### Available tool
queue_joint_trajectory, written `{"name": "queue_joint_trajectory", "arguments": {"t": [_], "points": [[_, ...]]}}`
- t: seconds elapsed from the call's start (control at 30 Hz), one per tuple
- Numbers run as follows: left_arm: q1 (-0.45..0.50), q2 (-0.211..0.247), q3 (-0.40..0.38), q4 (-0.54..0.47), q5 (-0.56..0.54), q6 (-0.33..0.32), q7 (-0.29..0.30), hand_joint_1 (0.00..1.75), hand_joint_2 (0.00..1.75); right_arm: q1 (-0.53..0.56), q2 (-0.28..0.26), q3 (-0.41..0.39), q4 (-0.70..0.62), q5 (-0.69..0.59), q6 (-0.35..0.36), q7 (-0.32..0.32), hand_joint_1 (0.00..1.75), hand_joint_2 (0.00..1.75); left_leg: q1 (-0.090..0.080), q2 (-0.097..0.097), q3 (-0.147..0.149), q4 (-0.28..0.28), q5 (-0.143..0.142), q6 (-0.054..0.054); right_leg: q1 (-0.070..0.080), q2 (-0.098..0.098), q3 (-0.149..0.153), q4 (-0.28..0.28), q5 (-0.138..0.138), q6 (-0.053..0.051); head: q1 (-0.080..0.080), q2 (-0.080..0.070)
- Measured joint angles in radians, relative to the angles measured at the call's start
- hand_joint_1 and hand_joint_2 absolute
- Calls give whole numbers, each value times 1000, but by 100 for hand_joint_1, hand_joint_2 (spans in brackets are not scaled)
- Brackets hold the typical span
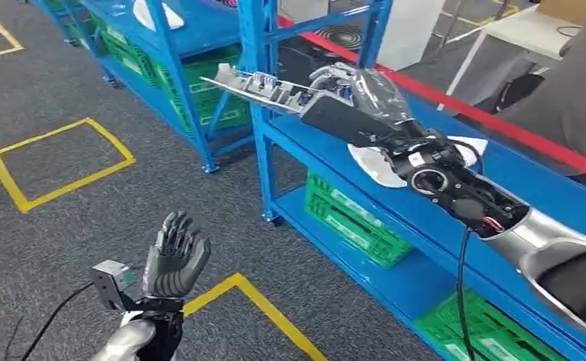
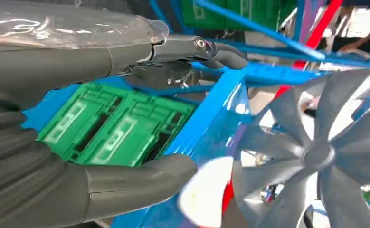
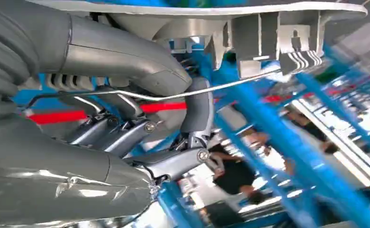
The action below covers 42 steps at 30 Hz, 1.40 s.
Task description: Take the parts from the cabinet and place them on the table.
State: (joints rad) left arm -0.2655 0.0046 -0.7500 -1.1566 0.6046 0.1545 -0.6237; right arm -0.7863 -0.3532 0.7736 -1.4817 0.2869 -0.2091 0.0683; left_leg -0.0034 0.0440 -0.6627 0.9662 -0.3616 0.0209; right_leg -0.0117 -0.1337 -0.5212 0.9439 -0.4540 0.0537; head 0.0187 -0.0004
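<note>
My right hand [image 1: 353,96] grips the edge of a round grey plastic wheel cover with ribs and clips, held in the air in front of the blue cabinet's corner post [image 1: 253,45]. In the right wrist view the fingers [image 3: 140,128] curl under the ribbed part [image 3: 268,38] and the thumb [image 3: 126,52] presses against it. White parts [image 1: 376,167] lie on the cabinet's middle shelf [image 1: 500,180] under my right forearm. My left hand [image 1: 175,256] is raised over the floor, fingers apart and holding nothing. The left wrist view shows its thumb [image 2: 140,183] and fingers [image 2: 197,47] spread.
Green crates [image 1: 353,222] fill the lower shelves. A second blue rack [image 1: 162,53] stands further left with a white part [image 1: 158,13] on top. Yellow squares [image 1: 60,162] mark the grey carpet. A person [image 1: 575,90] stands at the right by a white table [image 1: 530,30]. The grey wheel cover [image 2: 316,152] is close to the left wrist camera.
</note>
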Motion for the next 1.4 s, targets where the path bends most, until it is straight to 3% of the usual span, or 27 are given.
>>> {"name": "queue_joint_trajectory", "arguments": {"t": [0.03,0.07,0.13,0.2,0.23,0.3,0.33,0.37,0.4,0.5,0.53,0.6,0.63,0.7,0.73,0.83,0.87,0.9,0.97,1.03,1.1,1.17,1.23,1.27,1.33,1.37,1.4], "points": [[-1,-1,0,0,0,0,0,0,175,0,0,0,-2,0,0,0,175,175,10,-14,8,-7,2,7,-5,-2,-1,2,-10,7,1,0],[-1,-2,0,0,0,0,-2,0,175,0,0,-1,-2,0,0,0,175,175,10,-29,11,-9,2,10,-11,55,-6,34,-35,5,11,0],[-4,-6,0,0,0,0,-2,0,175,2,-2,-3,-4,0,0,-1,175,175,9,-58,13,-8,1,21,-9,117,-91,210,-113,4,24,0],[-2,-6,0,1,0,0,-2,0,175,7,-3,-2,-4,0,1,-1,175,175,6,-91,13,-7,-1,24,-5,131,-173,346,-149,5,36,0],[-2,-6,0,2,0,0,-2,0,175,9,-3,-2,-4,0,2,-1,175,175,5,-109,14,-5,-1,25,-4,132,-186,348,-130,2,39,0],[-2,-6,0,3,0,0,-2,0,175,9,-3,-2,-5,0,3,-1,175,175,3,-145,19,-1,-3,24,-4,141,-142,214,-33,-8,43,0],[-2,-7,0,3,0,0,-2,0,175,9,-3,-3,-7,0,3,0,175,175,3,-161,21,0,-4,23,-4,167,-107,121,22,-16,47,0],[-2,-7,0,3,0,0,-2,0,175,9,-3,-3,-9,0,5,-1,175,175,6,-172,18,0,-6,22,-8,231,-86,48,51,-25,50,0],[-4,-7,0,3,1,1,-2,0,175,10,-2,-2,-10,0,5,-2,175,175,4,-185,11,3,-2,16,-15,255,-77,38,48,-28,37,0],[1,-6,0,5,2,2,-2,0,175,8,-2,-2,-15,0,9,-3,175,175,19,-229,2,-8,8,-5,-3,211,-62,17,39,-30,55,0],[1,-5,0,5,2,2,-2,0,175,8,2,-2,-19,0,10,-3,175,175,10,-241,4,-10,8,-11,-18,191,-46,-6,44,-29,52,0],[-2,-5,0,6,1,2,-3,0,175,6,4,-2,-21,0,11,-3,175,175,2,-113,-29,65,-41,-18,-13,161,-31,-18,48,-35,28,0],[-4,-5,0,6,2,3,-3,0,175,6,3,-3,-21,0,11,-3,175,175,5,-80,-70,143,-76,-23,-9,146,-30,-18,48,-35,23,0],[0,-5,0,8,3,3,-3,0,175,6,3,-2,-21,0,11,-2,175,175,15,-55,-150,290,-124,-34,-7,113,-29,-16,44,-38,21,0],[1,-4,0,9,3,3,-3,0,175,7,4,-2,-21,0,12,-2,175,175,19,-51,-161,304,-118,-38,-8,99,-29,-14,41,-36,15,0],[2,-4,0,10,3,3,-3,0,175,7,5,-2,-21,0,13,-3,175,175,28,-25,-56,103,-20,-44,-13,59,-24,-5,29,-23,-1,0],[2,-4,0,10,3,3,-3,0,175,7,5,-2,-22,0,13,-3,175,175,27,24,-4,17,2,-46,-12,50,-23,3,20,-16,-3,0],[1,-5,-1,10,3,5,-2,0,175,7,4,-2,-24,0,12,-3,175,175,16,43,-5,17,-4,-37,-1,44,-27,7,13,-7,-8,0],[3,-5,0,10,3,8,-3,0,175,7,5,-2,-25,0,13,-6,175,175,13,10,-8,13,-8,-18,-4,29,-17,9,7,5,11,0],[2,-5,-1,10,3,11,-2,0,175,8,10,-1,-27,0,13,-8,175,175,13,-14,-3,9,-7,-2,-9,9,-6,2,1,17,5,0],[1,-5,-1,9,4,15,-2,0,175,7,8,-2,-30,-1,12,-10,175,175,18,-39,5,4,-6,9,-20,96,-26,68,-51,16,19,0],[2,-6,-1,9,3,17,0,0,175,9,7,-2,-30,-1,12,-10,175,175,15,-65,6,5,-7,16,-14,124,-114,251,-133,16,39,0],[8,-6,-1,9,3,25,1,0,175,14,7,-2,-30,-1,12,-10,175,175,10,-96,8,5,-8,17,-8,129,-178,360,-155,12,50,0],[10,-5,-1,9,3,26,1,0,175,16,7,-2,-30,-1,12,-9,175,175,8,-113,10,5,-8,17,-5,130,-177,342,-128,6,50,0],[11,-5,-1,7,3,27,1,0,175,16,7,-2,-30,-1,12,-8,175,175,7,-149,14,5,-8,17,0,147,-115,180,-26,-12,54,0],[11,-6,-1,5,3,31,2,0,175,16,6,-2,-32,-1,12,-7,175,175,7,-164,17,5,-8,17,3,176,-76,84,24,-20,55,0],[12,-6,-1,5,3,33,2,0,175,15,5,-3,-33,-1,12,-7,175,175,8,-174,13,4,-6,15,0,233,-57,48,24,-30,53,0]]}}
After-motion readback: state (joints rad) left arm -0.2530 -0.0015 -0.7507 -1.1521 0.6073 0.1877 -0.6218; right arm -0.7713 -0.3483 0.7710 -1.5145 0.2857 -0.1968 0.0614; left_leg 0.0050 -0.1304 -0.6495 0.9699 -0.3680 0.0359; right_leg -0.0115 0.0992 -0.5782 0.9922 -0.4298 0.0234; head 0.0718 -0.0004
